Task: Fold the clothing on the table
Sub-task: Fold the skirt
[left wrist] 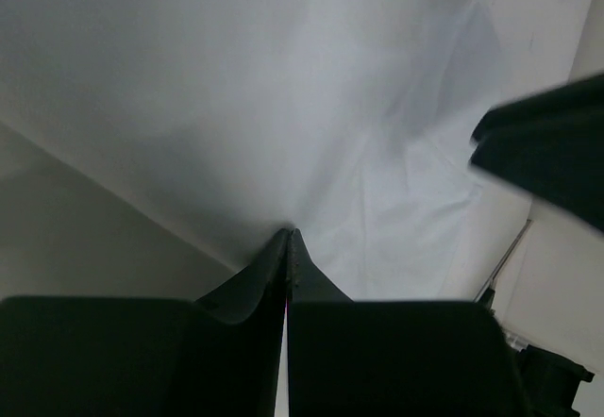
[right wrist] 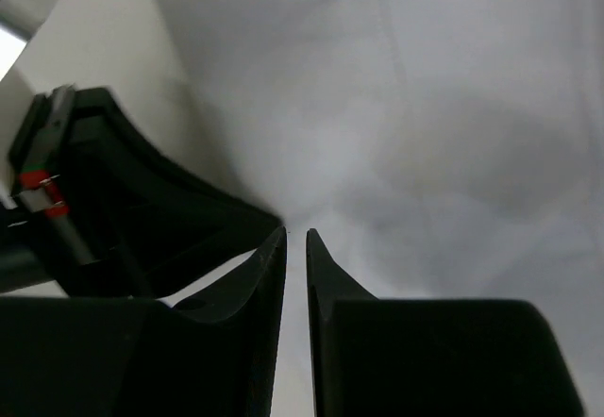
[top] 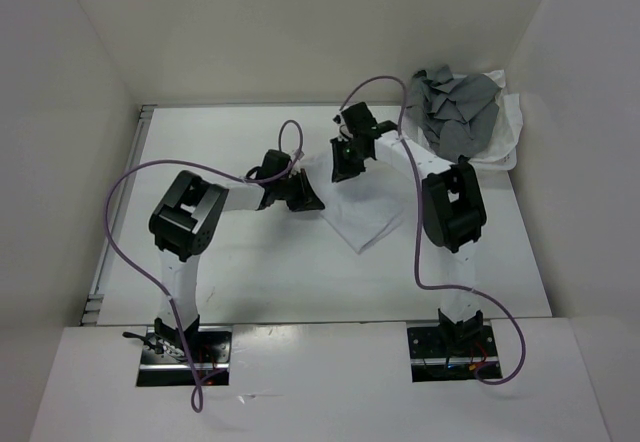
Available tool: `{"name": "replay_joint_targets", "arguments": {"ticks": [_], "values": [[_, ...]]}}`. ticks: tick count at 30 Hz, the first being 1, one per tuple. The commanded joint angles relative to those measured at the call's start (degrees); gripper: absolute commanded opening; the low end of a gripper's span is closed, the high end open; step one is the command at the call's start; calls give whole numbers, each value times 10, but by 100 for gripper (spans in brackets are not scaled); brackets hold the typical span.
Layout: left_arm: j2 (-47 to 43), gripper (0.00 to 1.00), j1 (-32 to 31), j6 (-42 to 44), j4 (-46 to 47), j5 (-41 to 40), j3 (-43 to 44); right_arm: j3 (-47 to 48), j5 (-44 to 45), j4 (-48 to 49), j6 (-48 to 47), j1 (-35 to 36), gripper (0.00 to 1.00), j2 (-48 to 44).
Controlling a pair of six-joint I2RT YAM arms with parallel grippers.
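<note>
Top view: thin white fabric garment (top: 365, 220) lies on the flat white surface (top: 250, 272), between left hand (top: 305, 197) and right hand (top: 345, 167).
Left wrist: left hand pressed together, pinching the garment's edge.
Right wrist: right hand fingers a slit apart at the cloth; cannot tell if gripping.
Judged light and limp; hold the corners.

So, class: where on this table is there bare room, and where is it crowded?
Free: far left, between the rail and the left arm; near edge, between arm bases. Crowded: centre, left claw and right claw on the clothing; far right, grey garment.
</note>
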Motion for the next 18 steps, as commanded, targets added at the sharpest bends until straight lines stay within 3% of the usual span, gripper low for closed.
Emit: {"name": "replay_joint_targets", "arguments": {"ticks": [1, 14, 18], "values": [[-13, 4, -10, 14, -32, -15, -18, -15, -60, 18, 6, 15, 19, -34], [-105, 4, -10, 14, -48, -15, -33, -101, -84, 29, 6, 21, 19, -34], [-125, 4, -16, 8, -35, -9, -45, -101, -90, 29, 6, 21, 19, 7]]}}
